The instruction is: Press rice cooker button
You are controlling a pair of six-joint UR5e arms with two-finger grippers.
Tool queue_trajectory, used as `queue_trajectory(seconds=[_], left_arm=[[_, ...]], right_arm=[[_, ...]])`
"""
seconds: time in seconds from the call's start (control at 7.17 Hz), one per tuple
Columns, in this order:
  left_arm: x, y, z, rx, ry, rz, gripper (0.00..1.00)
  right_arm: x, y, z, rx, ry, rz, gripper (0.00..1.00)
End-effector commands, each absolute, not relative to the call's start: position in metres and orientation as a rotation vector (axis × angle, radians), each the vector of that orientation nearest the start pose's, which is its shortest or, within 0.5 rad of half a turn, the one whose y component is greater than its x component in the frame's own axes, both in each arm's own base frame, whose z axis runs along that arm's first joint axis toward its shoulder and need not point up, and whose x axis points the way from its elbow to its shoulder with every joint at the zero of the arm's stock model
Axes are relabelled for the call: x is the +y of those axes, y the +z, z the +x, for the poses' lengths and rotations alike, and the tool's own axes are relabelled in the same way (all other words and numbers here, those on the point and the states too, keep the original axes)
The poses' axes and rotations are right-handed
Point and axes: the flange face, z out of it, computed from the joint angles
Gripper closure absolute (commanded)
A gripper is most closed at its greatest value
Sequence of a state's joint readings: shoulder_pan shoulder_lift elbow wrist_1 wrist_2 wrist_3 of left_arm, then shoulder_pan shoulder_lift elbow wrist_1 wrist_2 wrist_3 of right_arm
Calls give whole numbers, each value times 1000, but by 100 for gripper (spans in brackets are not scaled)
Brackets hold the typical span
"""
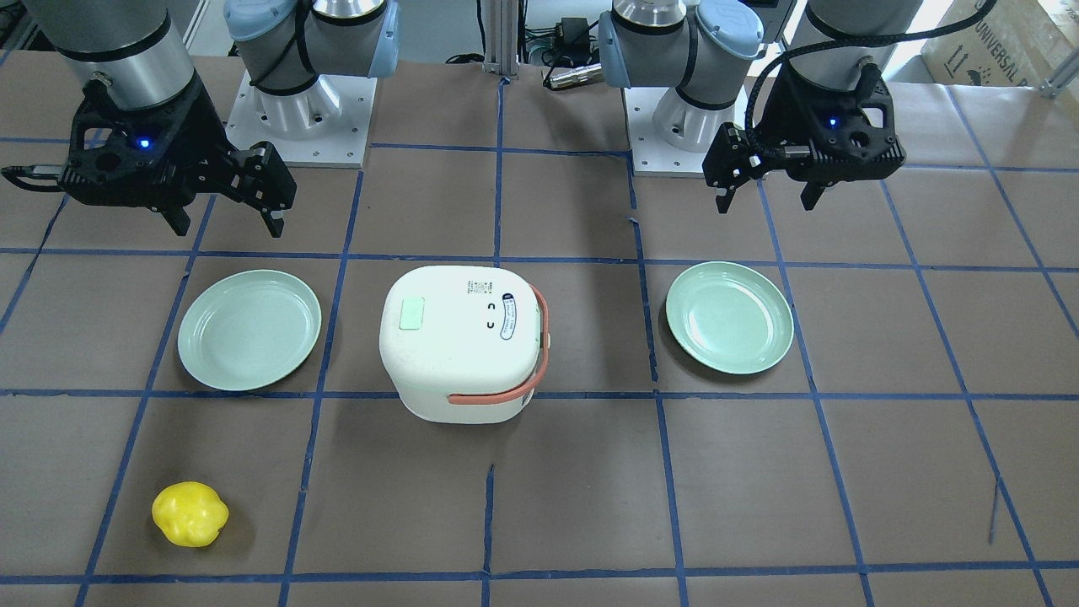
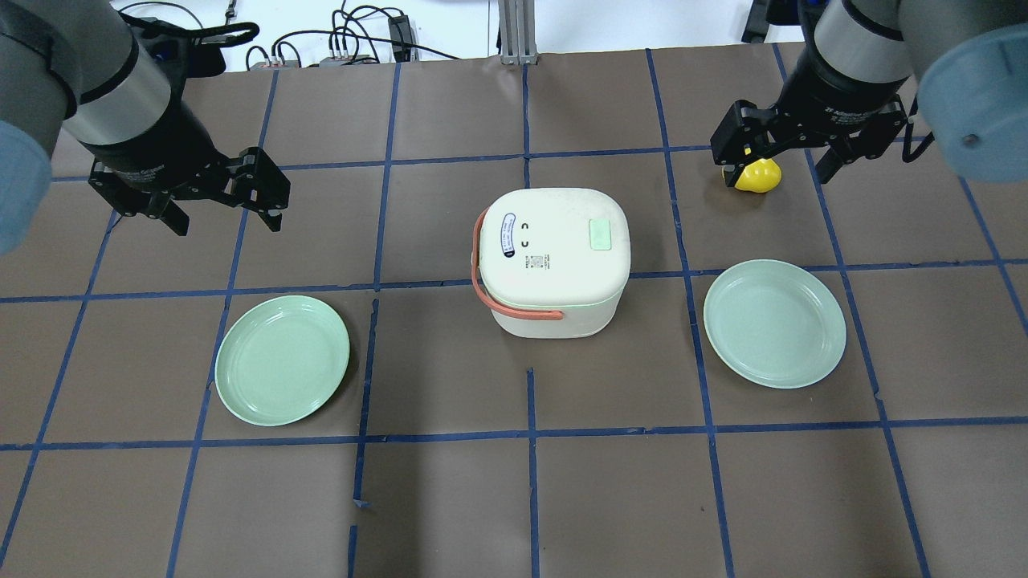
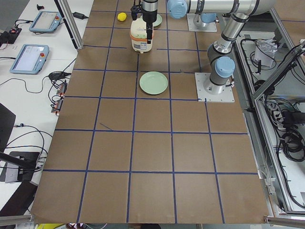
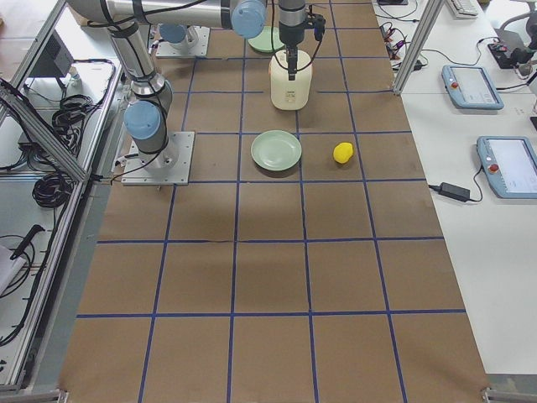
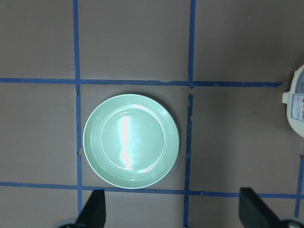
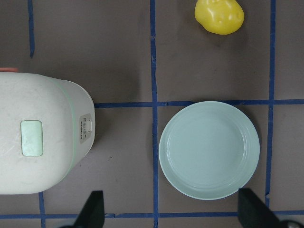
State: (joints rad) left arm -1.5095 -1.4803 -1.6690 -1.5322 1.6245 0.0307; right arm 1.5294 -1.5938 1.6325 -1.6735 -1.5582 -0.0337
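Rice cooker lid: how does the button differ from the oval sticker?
The button is a mint-green rounded rectangle; the sticker is a white oval with a blue rim. The button sits toward the robot's right, the sticker toward its left. Both lie flat on the lid.

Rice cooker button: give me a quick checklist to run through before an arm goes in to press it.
1. Button uncovered, facing up: ok.
2. Rice cooker shut: ok.
3. Orange handle off the button: ok.
4. Right gripper empty, jaws open: ok.
5. Right gripper over the button: not ok, it is off to the side.
6. Left gripper away from the rice cooker: ok.
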Motion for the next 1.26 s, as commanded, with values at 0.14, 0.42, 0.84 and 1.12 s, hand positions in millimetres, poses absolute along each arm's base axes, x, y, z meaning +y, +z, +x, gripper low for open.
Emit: queue_trajectory(seconds=[0.14, 0.42, 0.84, 1.12], left_arm=[[-464, 487, -100, 3086, -46, -49, 0], [-464, 487, -100, 3086, -46, -49, 0], [-464, 487, -100, 3086, -46, -49, 0], [-464, 487, -100, 3086, -46, -49, 0]], right_arm=[[-493, 479, 114, 3133, -101, 12, 1], [-493, 479, 114, 3133, -101, 12, 1], [-493, 480, 115, 3120, -104, 6, 5], [-494, 480, 124, 3028, -109, 3, 95]])
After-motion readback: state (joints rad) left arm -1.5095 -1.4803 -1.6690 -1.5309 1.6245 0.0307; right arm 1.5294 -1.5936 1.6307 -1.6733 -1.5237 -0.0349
